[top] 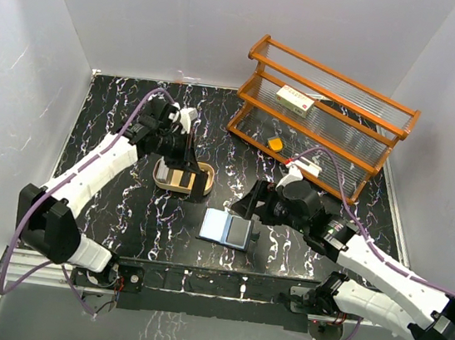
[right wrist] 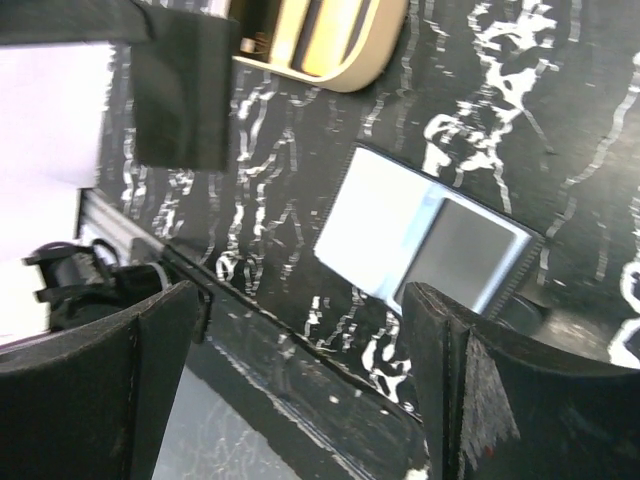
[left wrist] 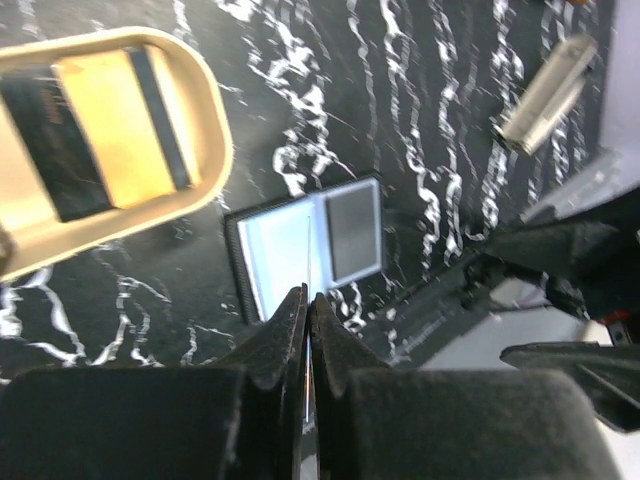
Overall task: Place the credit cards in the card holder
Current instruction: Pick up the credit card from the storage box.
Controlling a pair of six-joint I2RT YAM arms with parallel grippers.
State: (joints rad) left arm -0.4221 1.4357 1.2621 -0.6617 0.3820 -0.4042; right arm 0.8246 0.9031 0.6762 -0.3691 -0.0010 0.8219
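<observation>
Credit cards (left wrist: 110, 130) lie in 2 places: a tan one with a dark stripe rests over a dark one inside the tan oval tray (left wrist: 215, 130) at the upper left of the left wrist view, and a grey card (top: 239, 232) sits on the right half of the card holder (top: 216, 225), which lies open and flat on the black marbled table (top: 215, 135) just below the centre of the top view, pale blue-grey inside facing up. Whether the grey card is tucked into a slot cannot be told. Left gripper (left wrist: 308, 295) hangs over the tray in the top view, its fingers pressed together on a thin pale sliver (left wrist: 308, 250) (seemingly a card seen edge-on) that pokes past the tips. Right gripper (top: 248, 205) hovers by the holder's upper-right corner, jaws spread wide with nothing between them. An orange rack (top: 323, 115) stands at the upper right, a white-and-red box (top: 295, 100) on one of its shelves
</observation>
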